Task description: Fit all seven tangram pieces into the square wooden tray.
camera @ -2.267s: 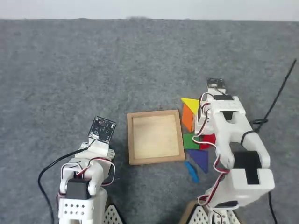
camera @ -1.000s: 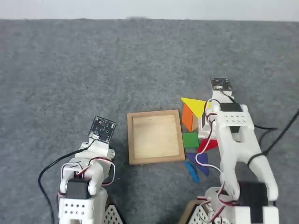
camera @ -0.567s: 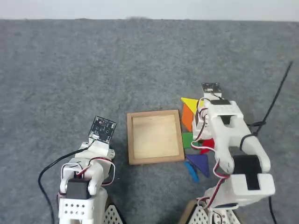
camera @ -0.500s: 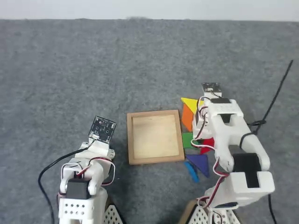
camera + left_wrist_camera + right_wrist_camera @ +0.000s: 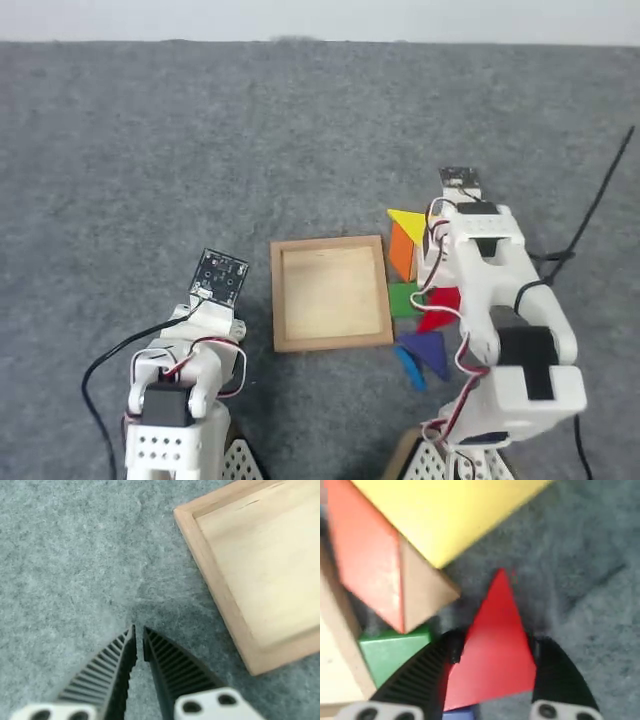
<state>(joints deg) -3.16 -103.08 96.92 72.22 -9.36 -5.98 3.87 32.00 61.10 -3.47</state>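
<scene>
The square wooden tray [image 5: 279, 296] lies empty mid-table; its corner [image 5: 212, 578] is in the left wrist view. To its right lie the yellow triangle [image 5: 410, 222], orange piece [image 5: 401, 250], green square [image 5: 405, 300], red triangle [image 5: 440, 306], purple triangle [image 5: 428, 346] and blue piece [image 5: 410, 368]. My right gripper [image 5: 492, 650] is down among them, its fingers pressed on both sides of the red triangle [image 5: 492, 650], beside the green square [image 5: 392, 652] and below the yellow triangle [image 5: 445, 515]. My left gripper [image 5: 138, 631] hovers shut over bare carpet near the tray's corner.
Grey carpet covers the table, with open room to the left and far side of the tray. A black cable [image 5: 590, 220] runs along the right. The tray rim [image 5: 335, 655] borders the green square closely.
The right arm swung left over the pieces from a second ago, then eased slightly back right. The red triangle barely shifted. The left arm stayed still.
</scene>
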